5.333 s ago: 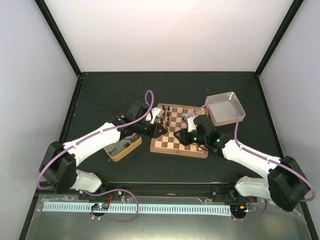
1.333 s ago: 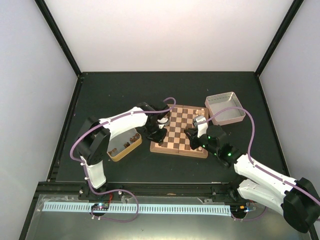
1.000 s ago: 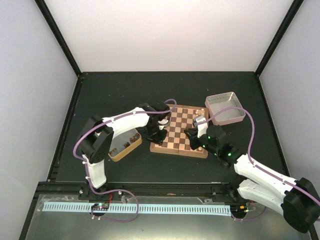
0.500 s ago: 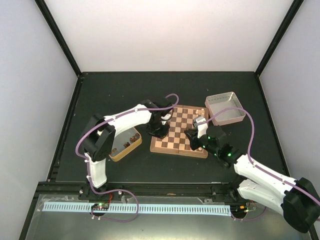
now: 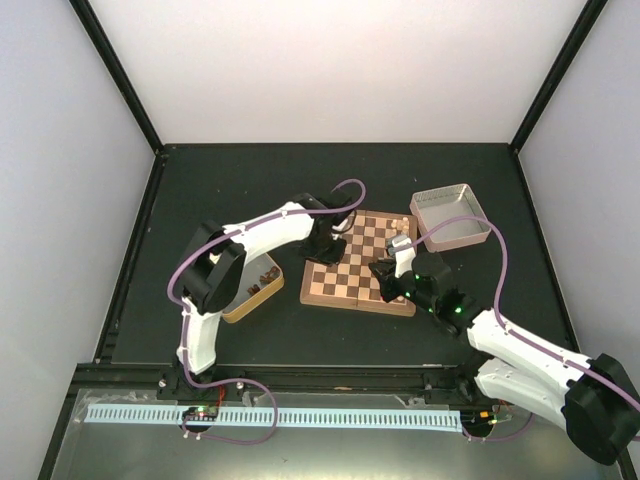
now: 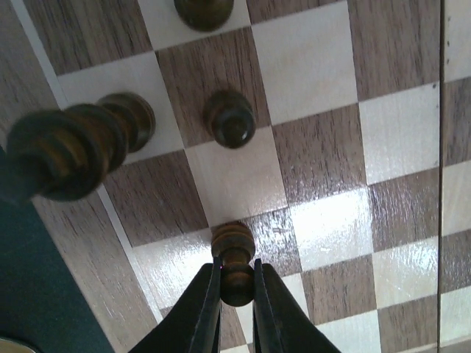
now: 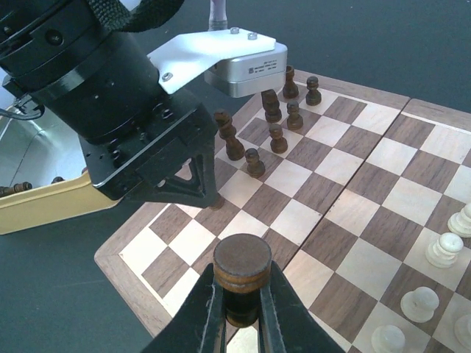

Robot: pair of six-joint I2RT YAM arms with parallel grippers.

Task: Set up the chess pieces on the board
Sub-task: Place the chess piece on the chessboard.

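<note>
Dark brown turned wood: a small knobbed pawn point(image 6: 234, 254) is pinched at the neck by the left end effector point(image 6: 234, 285). A second ago those jaws stood wider. They have since closed on the pawn, and the left arm has swung from the board's left edge toward its far-left part. Judgement: a fresh grasp, so one more piece is about to be placed or straightened. The wrist view does not show whether the pawn's base touches the square beneath.

The right end effector point(image 7: 239, 312) has not moved in that second. It is clamped on a dark brown flat-topped piece point(image 7: 243, 266) above the board's near squares.

The square wooden chessboard point(image 5: 356, 272), with light and dark checks and a mid-brown border, lies mid-desk point(image 5: 200, 190). It sits between a gold rectangular tin point(image 5: 250, 292) on the left and a silver square tin point(image 5: 450, 222) at the far right.

The dark brown chess pieces point(image 7: 274, 121) stand upright in a loose cluster on the left side, glossy, each narrower than its square. Pale cream pieces point(image 7: 441, 250) stand on the right side. Brown shapes remain in the gold tin, so setup looks only partway done.
</note>
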